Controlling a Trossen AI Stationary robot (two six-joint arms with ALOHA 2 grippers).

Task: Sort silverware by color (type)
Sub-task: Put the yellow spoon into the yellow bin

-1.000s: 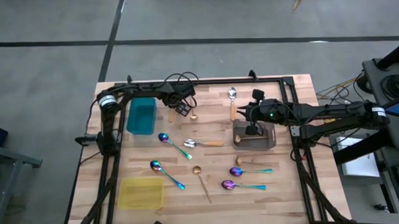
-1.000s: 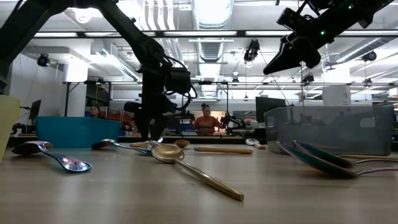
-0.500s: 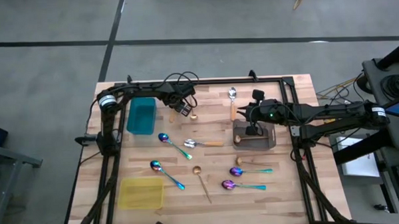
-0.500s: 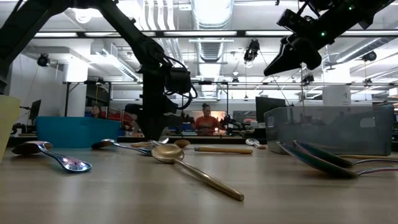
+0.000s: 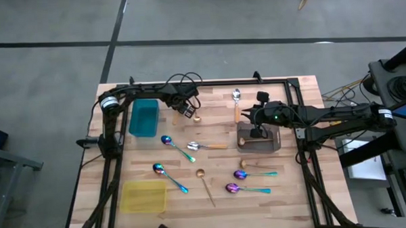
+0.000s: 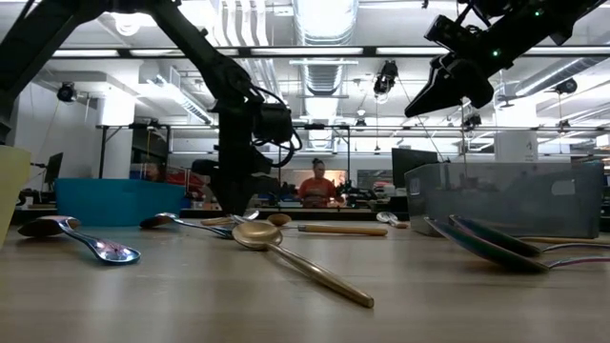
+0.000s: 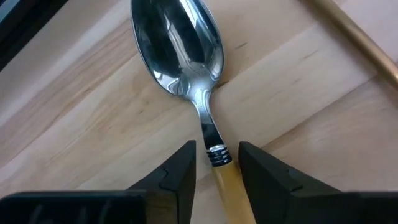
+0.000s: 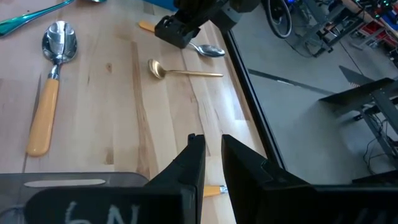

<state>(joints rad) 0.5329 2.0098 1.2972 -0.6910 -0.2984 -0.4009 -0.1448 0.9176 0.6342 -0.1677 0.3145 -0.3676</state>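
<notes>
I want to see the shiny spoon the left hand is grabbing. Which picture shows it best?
The left wrist view: the orange-handled spoon fills it, handle between the left hand's fingers. The high view hides it under the hand, the low view mostly behind it; the right wrist view shows bowl and handle tip.

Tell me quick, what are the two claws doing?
Left gripper: partly open around an orange-handled spoon lying on the table.
Right gripper: shut, empty, above the grey tray.

the orange-handled spoon [image 7: 200, 99] runs off the frame edge between the left claw [image 7: 216, 167] fingers; contact unclear.
</notes>
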